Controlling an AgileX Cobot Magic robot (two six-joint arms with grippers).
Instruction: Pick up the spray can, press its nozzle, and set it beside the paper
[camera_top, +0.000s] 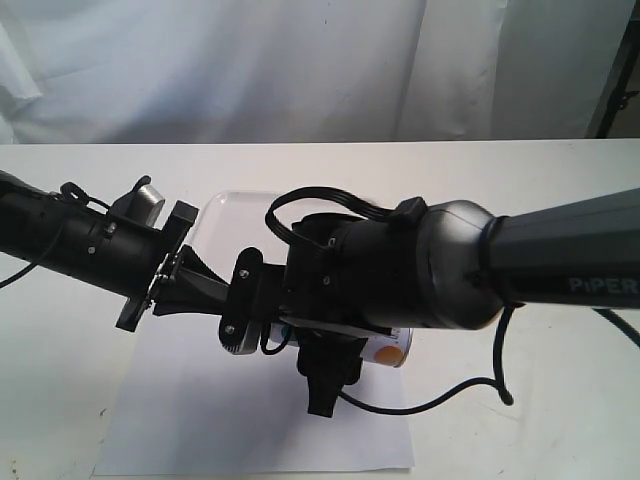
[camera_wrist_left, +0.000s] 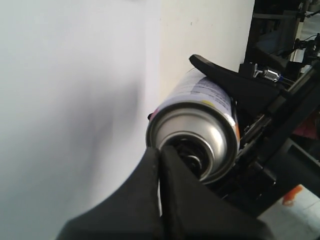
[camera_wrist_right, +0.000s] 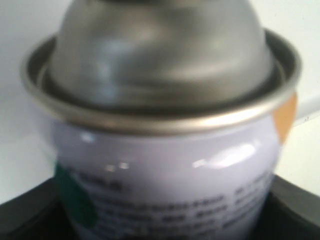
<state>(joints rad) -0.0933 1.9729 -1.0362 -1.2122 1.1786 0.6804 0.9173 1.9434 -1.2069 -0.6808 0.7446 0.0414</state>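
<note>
The spray can (camera_wrist_right: 165, 180), white with a teal and an orange dot, lies sideways in the air above the paper (camera_top: 200, 420). My right gripper (camera_wrist_right: 162, 217) is shut on the can's body, with black fingers (camera_wrist_left: 225, 75) on either side. The silver shoulder (camera_wrist_left: 200, 132) faces my left gripper (camera_wrist_left: 161, 150). That gripper is shut, and its joined tips press against the black nozzle (camera_wrist_left: 194, 159), which they partly hide. In the exterior view the left gripper (camera_top: 243, 290) meets the right arm's wrist at mid-table, and only a strip of the can's side shows.
A white rimmed tray (camera_top: 232, 212) sits behind the arms, partly covered by them. A black cable (camera_top: 450, 395) loops from the right arm down onto the table. White cloth hangs behind the table's far edge.
</note>
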